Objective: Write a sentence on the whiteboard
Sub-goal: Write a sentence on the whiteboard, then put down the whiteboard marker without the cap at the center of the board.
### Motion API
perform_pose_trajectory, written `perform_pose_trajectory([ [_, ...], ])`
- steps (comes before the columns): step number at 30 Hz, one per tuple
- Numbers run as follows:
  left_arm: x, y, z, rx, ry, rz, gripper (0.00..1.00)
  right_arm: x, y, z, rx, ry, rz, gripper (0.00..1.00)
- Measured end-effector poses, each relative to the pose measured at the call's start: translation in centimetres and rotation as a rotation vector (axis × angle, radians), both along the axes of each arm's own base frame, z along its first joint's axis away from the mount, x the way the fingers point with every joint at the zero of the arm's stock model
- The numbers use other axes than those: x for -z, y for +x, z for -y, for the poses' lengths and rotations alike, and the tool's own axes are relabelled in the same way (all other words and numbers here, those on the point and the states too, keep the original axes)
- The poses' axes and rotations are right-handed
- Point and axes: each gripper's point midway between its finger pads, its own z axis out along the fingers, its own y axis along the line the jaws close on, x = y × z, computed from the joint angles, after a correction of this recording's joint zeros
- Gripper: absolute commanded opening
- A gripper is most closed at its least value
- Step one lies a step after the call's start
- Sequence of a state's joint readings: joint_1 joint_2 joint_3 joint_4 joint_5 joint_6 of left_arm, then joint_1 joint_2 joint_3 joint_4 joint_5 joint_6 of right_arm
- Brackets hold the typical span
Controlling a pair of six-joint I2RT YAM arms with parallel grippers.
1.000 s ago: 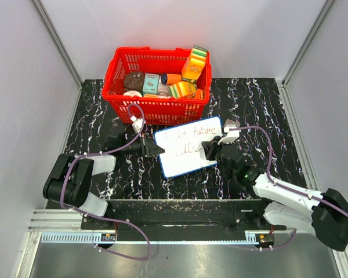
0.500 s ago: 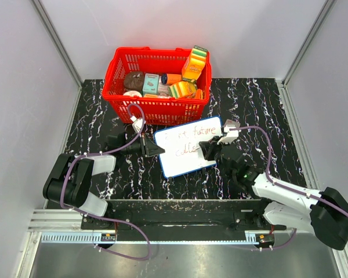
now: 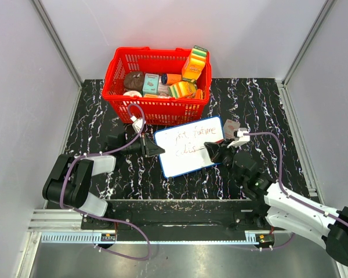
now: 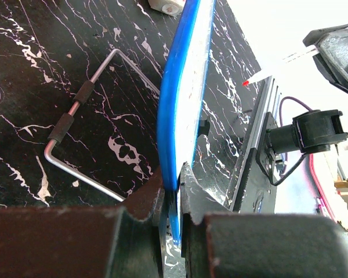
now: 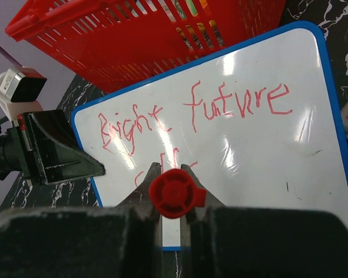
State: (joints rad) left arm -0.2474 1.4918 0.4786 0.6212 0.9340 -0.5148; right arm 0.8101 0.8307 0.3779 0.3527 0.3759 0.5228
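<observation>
Now, far left: the left gripper (image 3: 155, 149) is reaching in low over the black marbled table (image 3: 267, 104). Its fingers (image 4: 144, 201) are pinching shut on the blue frame at the left edge of the whiteboard (image 3: 188, 159). A bent metal wire handle (image 4: 75, 110) is lying on the table near that clamped edge.

The board is tilted up and skewed between the two grippers, its far edge just in front of the red basket (image 3: 156, 110), which is holding packaged goods.

The sentence (image 5: 191, 113) is running across the board in red. The upper line is reading "Bright future". The lower line is showing only a few scrawled letters, partly hidden behind the right gripper in the right wrist view.

On the right, the right gripper (image 3: 212, 152) is hanging over the board's right half. Its fingers are closing tight around a red marker (image 5: 173, 193), whose butt end is facing the wrist camera. Whether the tip is touching the board, I cannot tell.
</observation>
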Motion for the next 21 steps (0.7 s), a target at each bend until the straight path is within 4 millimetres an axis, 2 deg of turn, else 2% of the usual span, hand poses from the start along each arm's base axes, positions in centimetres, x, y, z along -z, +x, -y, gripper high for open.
perform_pose_trajectory([
  [4,0.0,0.1,0.0,-0.006,0.01,0.015,0.26,0.8,-0.3,0.2,-0.002,-0.009,-0.026,0.0],
  [12,1.4,0.7,-0.8,-0.064,0.09,0.046,0.53,2.7,-1.6,0.2,-0.039,-0.001,-0.092,0.0],
  [13,1.5,0.7,-0.8,-0.069,0.095,0.05,0.63,2.8,-1.8,0.3,-0.042,0.002,-0.097,0.0],
  [14,1.5,0.7,-0.9,-0.073,0.099,0.052,0.68,2.9,-2.0,0.4,-0.045,0.006,-0.104,0.0],
  [16,1.4,0.6,-1.1,-0.086,0.106,0.066,0.79,3.0,-2.5,0.4,-0.059,0.021,-0.114,0.0],
  [21,-0.3,0.4,-2.1,-0.149,0.122,0.152,0.95,2.6,-3.8,0.7,-0.085,0.076,-0.142,0.0],
])
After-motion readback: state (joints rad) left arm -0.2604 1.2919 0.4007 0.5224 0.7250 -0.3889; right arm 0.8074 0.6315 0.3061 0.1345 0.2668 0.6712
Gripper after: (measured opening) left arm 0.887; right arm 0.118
